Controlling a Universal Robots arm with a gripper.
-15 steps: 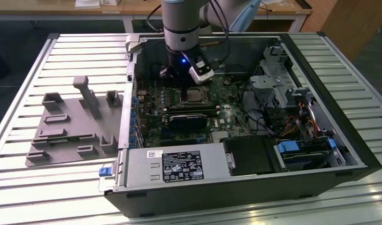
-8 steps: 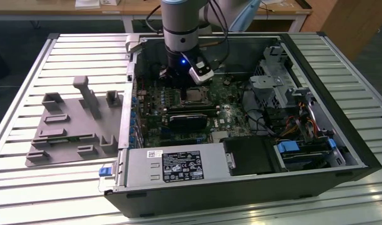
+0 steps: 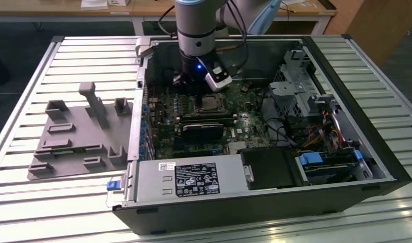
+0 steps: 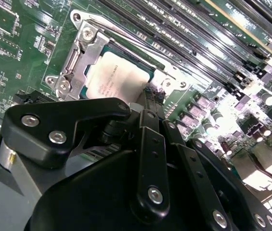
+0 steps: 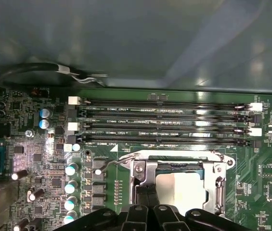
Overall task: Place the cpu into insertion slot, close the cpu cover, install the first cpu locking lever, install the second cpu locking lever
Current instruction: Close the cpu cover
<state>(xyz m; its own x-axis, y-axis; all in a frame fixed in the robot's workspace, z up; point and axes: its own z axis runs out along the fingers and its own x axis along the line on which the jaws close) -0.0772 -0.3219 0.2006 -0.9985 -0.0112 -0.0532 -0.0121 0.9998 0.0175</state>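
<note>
One silvery-grey square cpu (image 4: 116, 77), seated in dark insertion slot (image 4: 136, 57), claw (image 4: 151, 97) pressed together beside it

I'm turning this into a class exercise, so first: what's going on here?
A robot arm reaches into an open computer case. Its gripper, fingers shut, hangs at the edge of the insertion slot. The cpu lies in the slot, and the cpu cover is folded down over its rim. Whether the locking levers are latched cannot be told.
</note>
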